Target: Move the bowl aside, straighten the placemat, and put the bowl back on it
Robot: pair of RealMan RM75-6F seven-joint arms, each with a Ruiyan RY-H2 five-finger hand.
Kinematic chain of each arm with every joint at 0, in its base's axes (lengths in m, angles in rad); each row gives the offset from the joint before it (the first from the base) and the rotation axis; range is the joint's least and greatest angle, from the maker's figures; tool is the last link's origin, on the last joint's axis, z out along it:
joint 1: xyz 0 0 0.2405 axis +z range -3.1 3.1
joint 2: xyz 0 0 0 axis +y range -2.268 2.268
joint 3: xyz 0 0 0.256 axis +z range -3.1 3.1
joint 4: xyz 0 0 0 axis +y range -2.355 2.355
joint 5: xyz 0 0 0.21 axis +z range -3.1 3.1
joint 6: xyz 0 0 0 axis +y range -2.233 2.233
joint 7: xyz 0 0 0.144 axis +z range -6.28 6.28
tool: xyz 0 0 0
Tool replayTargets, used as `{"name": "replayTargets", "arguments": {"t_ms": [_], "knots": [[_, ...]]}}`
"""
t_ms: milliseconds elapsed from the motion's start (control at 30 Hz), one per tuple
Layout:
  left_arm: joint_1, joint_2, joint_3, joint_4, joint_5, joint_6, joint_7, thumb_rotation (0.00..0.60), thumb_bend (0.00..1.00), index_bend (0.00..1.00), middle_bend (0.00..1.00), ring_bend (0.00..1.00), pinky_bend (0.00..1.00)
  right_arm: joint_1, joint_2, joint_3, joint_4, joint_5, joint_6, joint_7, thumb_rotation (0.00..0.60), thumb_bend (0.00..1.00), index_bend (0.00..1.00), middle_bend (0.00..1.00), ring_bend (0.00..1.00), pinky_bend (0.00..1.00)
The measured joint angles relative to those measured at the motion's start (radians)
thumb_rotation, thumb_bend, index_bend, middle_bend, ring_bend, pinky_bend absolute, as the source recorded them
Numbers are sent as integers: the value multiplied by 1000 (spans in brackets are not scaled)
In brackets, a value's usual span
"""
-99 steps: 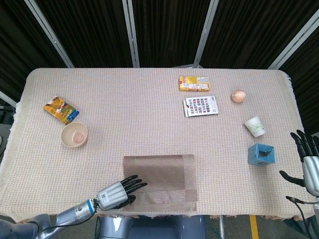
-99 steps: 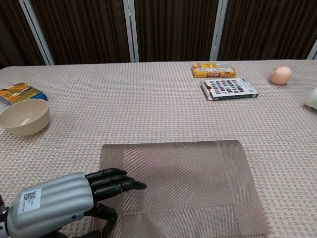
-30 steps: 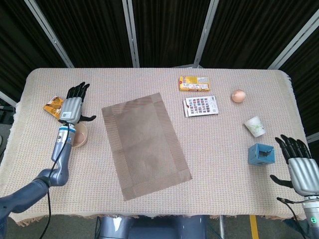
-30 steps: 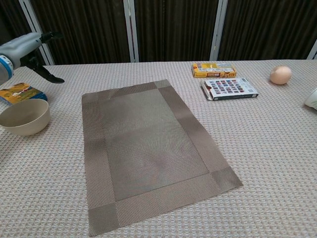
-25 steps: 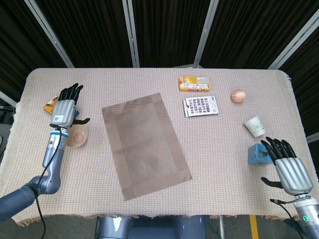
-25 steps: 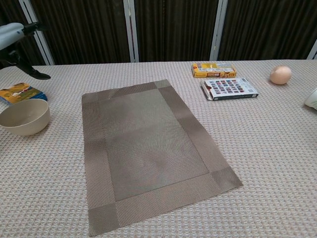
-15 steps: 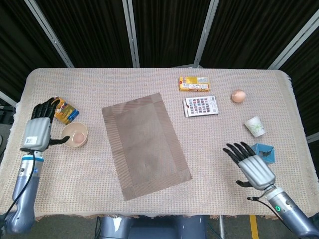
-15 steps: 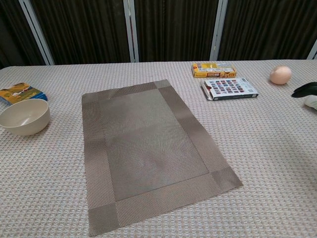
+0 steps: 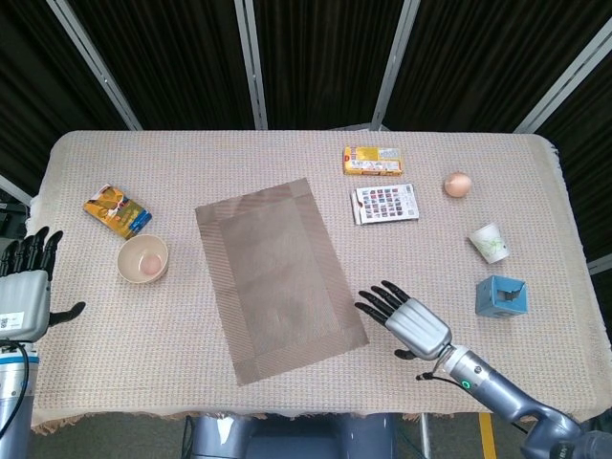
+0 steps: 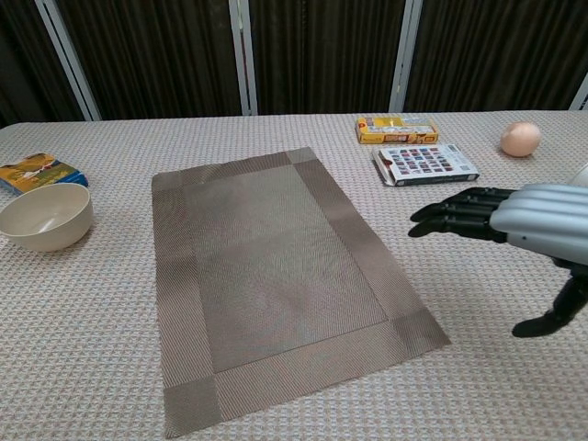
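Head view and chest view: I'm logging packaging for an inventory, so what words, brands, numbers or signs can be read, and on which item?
None can be read.
Yellow rectangular box: print too small and blurred.
White card of coloured squares: no readable text.
Orange-and-blue packet: picture only, blurred.
Left hand: square code label, unreadable.
White paper cup: green pattern, no words.

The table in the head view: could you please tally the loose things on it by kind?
Woven brown placemat: 1
Cream bowl: 1
Printed packets and boxes: 3, namely the orange-blue packet, yellow box and patterned card box
Egg-shaped tan ball: 1
White paper cup: 1
Blue cube box: 1
Total: 8
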Motion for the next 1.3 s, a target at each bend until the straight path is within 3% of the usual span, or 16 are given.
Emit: {"name": "replayTargets", "arguments": {"t_ms": [300, 533, 833, 1300], "knots": [[4, -6, 9, 9, 13, 3, -3, 600, 0, 0, 0, 0, 0, 65, -127, 18, 85, 35, -61, -4, 600, 0, 105, 0, 0, 0], [2, -7, 15, 19, 18, -7, -6, 600, 0, 0, 0, 0, 0, 95, -195, 1, 137, 30, -79, -58, 600, 0, 107, 0, 0, 0], [-6, -10, 19, 38, 16, -29, -13, 600, 0, 0, 0, 0, 0, 94, -237, -27, 192, 35, -57, -81, 600, 0, 110, 0, 0, 0], [-10, -11, 19, 44, 9, -39, -19, 600, 0, 0, 0, 0, 0, 106, -279, -21, 242, 75, -37, -86, 600, 0, 110, 0, 0, 0]]}}
